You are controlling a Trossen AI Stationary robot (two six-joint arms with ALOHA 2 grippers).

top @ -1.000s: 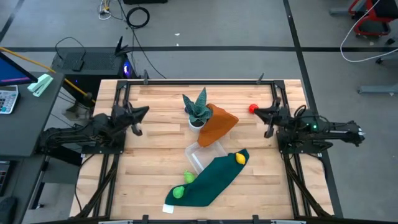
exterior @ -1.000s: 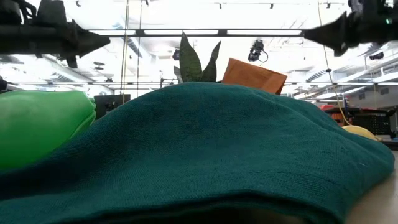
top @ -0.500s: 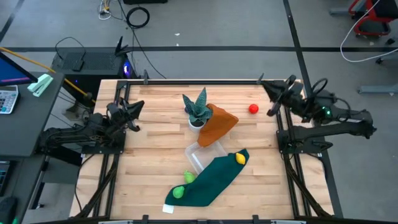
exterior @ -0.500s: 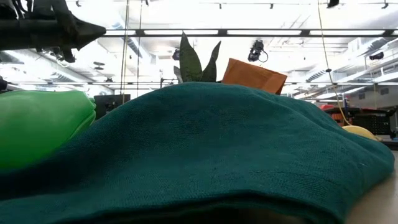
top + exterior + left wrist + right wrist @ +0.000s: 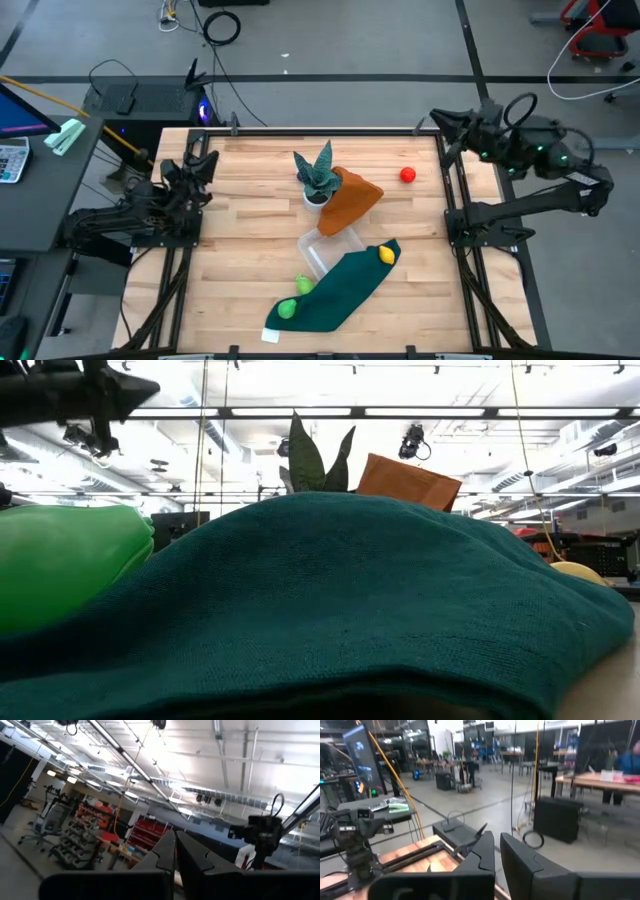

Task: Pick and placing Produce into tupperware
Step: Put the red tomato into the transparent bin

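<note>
In the high view the red ball (image 5: 407, 175) sits on bare wood near the table's far right. The yellow piece (image 5: 385, 255) rests on the far end of a dark green cloth (image 5: 340, 288). Two green pieces (image 5: 303, 286) (image 5: 286, 309) lie at the cloth's left edge. I see no purple piece. The clear tupperware (image 5: 330, 249) stands mid-table, partly under the cloth. My left gripper (image 5: 203, 162) hovers shut over the table's left edge. My right gripper (image 5: 443, 130) is shut, raised above the far right corner. In the low view a green piece (image 5: 60, 565) and the yellow piece (image 5: 577, 570) flank the cloth (image 5: 330, 610).
A spiky potted plant (image 5: 318, 177) stands far of centre, with an orange cloth (image 5: 352, 199) draped beside it, reaching toward the tupperware. The wood between the plant and the left rail is bare, as is that around the red ball. Black frame rails (image 5: 452, 215) run along both sides.
My right gripper has risen from just right of the red ball and swung toward the far right corner, past the table's edge. My left gripper has drawn back toward the left edge, turned toward the far side and tipped up. No object has moved.
</note>
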